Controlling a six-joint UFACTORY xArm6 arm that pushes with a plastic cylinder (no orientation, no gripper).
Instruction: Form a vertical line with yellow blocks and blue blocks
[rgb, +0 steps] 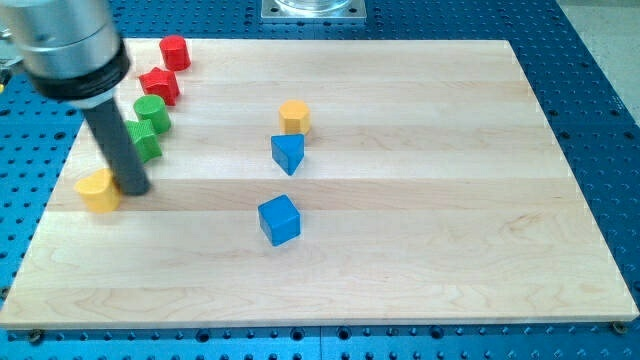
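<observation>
My tip (134, 189) rests on the board at the view's left, touching the right side of a yellow heart-shaped block (99, 190). A yellow hexagonal block (294, 116) sits near the middle top. Just below it lies a blue triangular block (288, 153). A blue cube (279, 220) sits lower, below the triangle. These three form a rough vertical column in the middle of the wooden board (450, 200). The yellow heart is far to their left.
A red cylinder (175, 52) and a red star-like block (160, 86) sit at the top left. A green cylinder (152, 113) and another green block (145, 142) lie just below them, partly behind the rod. A blue perforated table (600, 60) surrounds the board.
</observation>
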